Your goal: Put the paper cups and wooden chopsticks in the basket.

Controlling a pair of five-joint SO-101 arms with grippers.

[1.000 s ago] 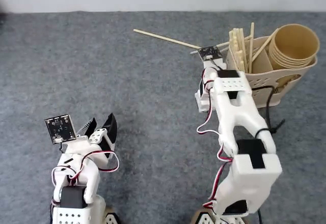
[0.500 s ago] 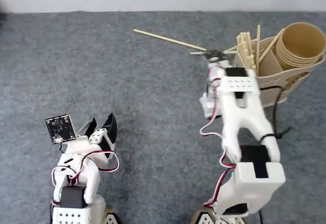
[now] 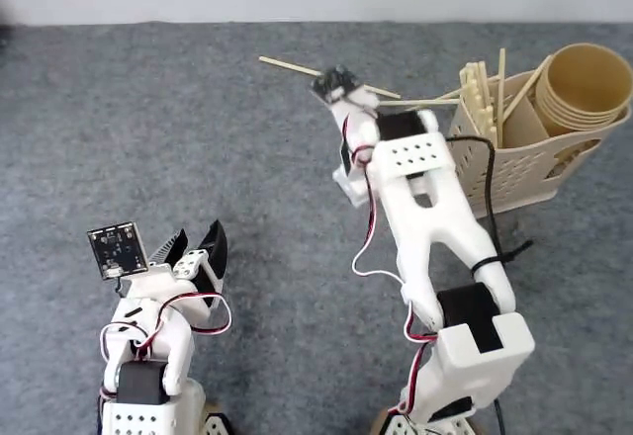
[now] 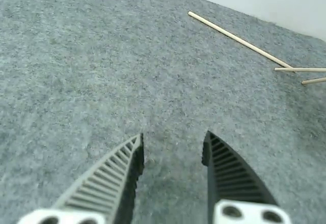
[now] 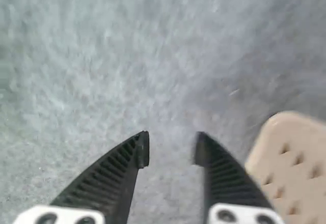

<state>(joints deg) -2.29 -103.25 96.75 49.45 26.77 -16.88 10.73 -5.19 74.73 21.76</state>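
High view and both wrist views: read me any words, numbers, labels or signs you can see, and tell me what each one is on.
There is no text that can be read.
basket: plain perforated wall, no label.
paper cups: plain, no print to be seen.
circuit board at the left arm's wrist: any marks on it are too small to read.
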